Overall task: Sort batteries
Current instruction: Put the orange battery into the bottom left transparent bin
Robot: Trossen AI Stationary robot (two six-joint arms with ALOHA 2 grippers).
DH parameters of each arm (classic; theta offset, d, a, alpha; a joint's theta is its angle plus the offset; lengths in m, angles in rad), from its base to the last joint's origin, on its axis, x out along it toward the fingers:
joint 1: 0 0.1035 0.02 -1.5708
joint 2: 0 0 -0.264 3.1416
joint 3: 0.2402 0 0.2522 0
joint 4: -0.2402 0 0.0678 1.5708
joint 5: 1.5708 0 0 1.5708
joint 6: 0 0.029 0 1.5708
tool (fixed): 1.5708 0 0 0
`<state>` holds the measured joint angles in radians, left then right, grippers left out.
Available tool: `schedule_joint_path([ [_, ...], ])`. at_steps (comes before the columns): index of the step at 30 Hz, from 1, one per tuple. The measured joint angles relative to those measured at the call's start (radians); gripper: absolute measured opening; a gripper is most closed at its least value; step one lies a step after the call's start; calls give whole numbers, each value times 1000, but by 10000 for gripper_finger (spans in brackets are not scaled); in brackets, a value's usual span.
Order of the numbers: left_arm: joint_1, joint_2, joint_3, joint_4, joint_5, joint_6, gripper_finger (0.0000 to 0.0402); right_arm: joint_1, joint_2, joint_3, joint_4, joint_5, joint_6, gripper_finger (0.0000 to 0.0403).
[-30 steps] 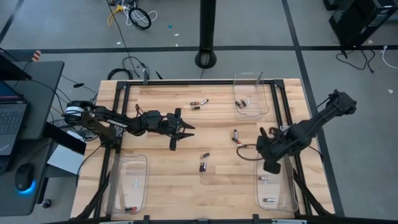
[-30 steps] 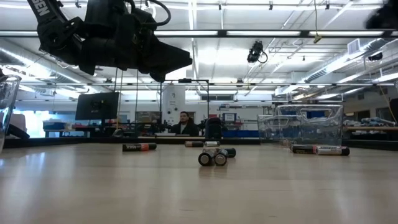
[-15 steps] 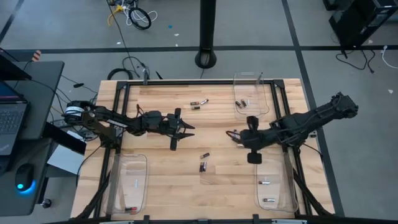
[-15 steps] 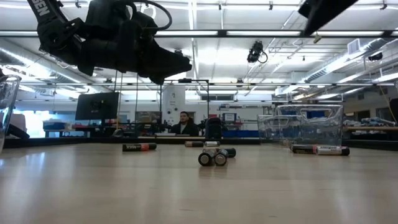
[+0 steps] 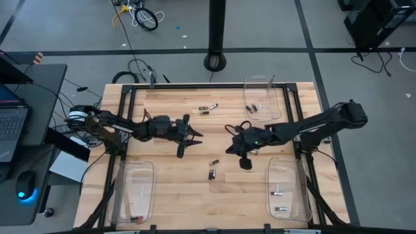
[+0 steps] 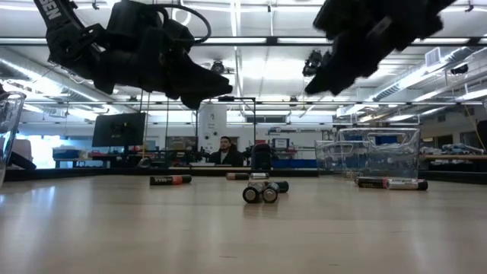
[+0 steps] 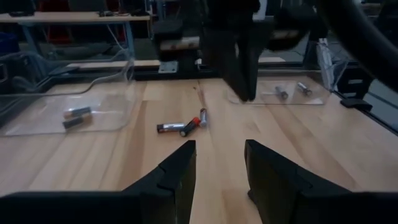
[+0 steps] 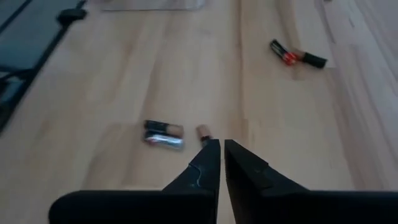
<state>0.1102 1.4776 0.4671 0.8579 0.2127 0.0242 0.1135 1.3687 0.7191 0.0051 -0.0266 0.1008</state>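
Right gripper (image 5: 231, 148), seen from above near the table's centre, is held with its fingers (image 8: 208, 160) drawn almost together, only a thin slit between them, and nothing is gripped. Just ahead of its tips, in the right wrist view, a pair of batteries (image 8: 163, 134) lies side by side on the wood, with a single cell (image 8: 203, 132) close beside them; a further pair (image 8: 297, 55) lies well apart. In the overhead view the nearer cells (image 5: 212, 168) are found just short of the gripper, towards the table's front.

Left gripper (image 5: 189, 138) is held over the table's left-centre with its fingers (image 7: 177, 173) spread apart and empty. Beyond them, in the left wrist view, three batteries (image 7: 183, 126) lie clustered on the boards.

More batteries (image 5: 208, 108) lie near the far edge of the wooden table (image 5: 182, 195). Two cells (image 5: 252, 108) are held in the clear tray (image 5: 262, 98) at the far right, two in the near right tray (image 5: 288, 198), and others in the near left tray (image 5: 134, 192). In the low view, a person (image 6: 225, 151) is seen seated in the room behind the table.
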Motion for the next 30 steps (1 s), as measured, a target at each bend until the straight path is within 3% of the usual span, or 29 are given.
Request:
schedule_joint_path([
  [18,26,0,0,-55,-4,11,144,-46,315,1,329,-122,-14,162],
  [27,26,0,0,-93,-37,-8,144,-44,306,3,296,-42,1,174],
  [30,26,0,13,-184,-39,-51,144,-51,268,3,235,0,1,175],
])
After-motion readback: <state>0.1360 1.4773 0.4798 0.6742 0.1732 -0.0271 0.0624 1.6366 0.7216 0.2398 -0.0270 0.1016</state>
